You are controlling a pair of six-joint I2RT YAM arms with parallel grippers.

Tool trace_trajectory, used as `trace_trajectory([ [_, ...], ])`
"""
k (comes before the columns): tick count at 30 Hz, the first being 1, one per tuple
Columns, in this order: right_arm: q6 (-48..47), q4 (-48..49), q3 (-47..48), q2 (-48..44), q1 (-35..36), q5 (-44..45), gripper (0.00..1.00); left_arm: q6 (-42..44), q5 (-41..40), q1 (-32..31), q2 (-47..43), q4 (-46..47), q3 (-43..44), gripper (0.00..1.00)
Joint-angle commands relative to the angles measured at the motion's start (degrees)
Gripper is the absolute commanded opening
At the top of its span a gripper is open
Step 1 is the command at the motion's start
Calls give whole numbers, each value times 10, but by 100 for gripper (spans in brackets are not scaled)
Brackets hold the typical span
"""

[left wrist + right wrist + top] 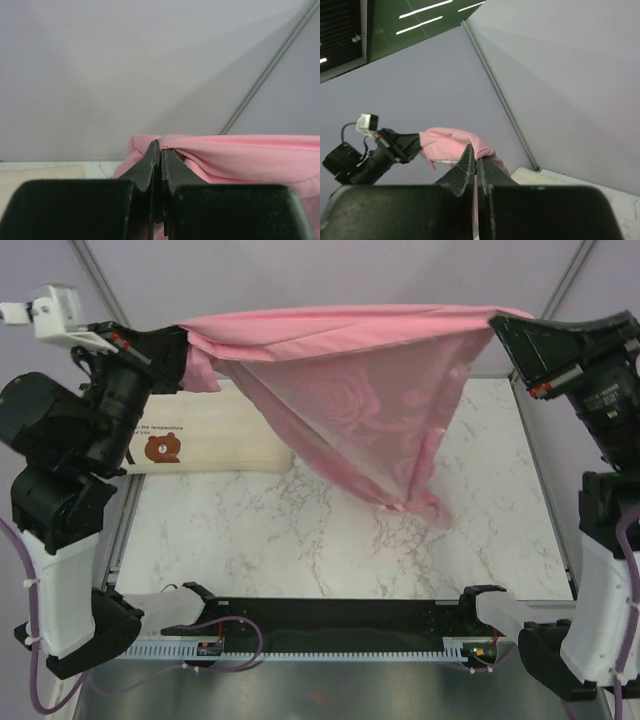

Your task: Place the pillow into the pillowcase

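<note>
The pink pillowcase [350, 390] hangs stretched in the air between both grippers, sagging to a point above the table's middle. My left gripper [182, 340] is shut on its left top corner; the fabric shows at the fingertips in the left wrist view [240, 157]. My right gripper [497, 322] is shut on its right top corner, with pink cloth [450, 145] at the tips. The cream pillow [215, 440] with a brown bear face lies flat at the back left of the table, partly behind the hanging case. It also shows in the right wrist view [530, 176].
The white marble table [300, 530] has raised edges on both sides. A black bar with cable tray [330, 625] runs along the near edge between the arm bases. Grey tent walls and poles stand behind.
</note>
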Motion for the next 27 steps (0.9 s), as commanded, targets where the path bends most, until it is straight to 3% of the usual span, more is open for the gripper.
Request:
trace_trajectory([
  [1, 67, 69, -8, 36, -2, -31, 0, 70, -123, 8, -35, 48, 0, 2],
  [5, 64, 57, 5, 48, -2, -33, 0, 87, -109, 8, -30, 59, 2, 2],
  [9, 51, 50, -61, 60, -2, -34, 0, 87, -77, 8, 9, 67, -12, 2],
  [16, -34, 36, -162, 53, -10, 45, 0, 82, 19, 5, 159, 88, 10, 2],
  [19, -80, 14, -139, 53, -41, 70, 0, 62, 79, -9, 266, 94, 89, 2],
  [21, -112, -19, -100, 49, -62, 127, 0, 39, 136, -26, 362, 100, 193, 2],
  [23, -153, -29, -75, 42, -77, 208, 0, 23, 177, -42, 414, 154, 264, 2],
  [27, -192, 26, -2, 17, -78, 232, 0, -76, 289, -82, 441, 354, 237, 2],
])
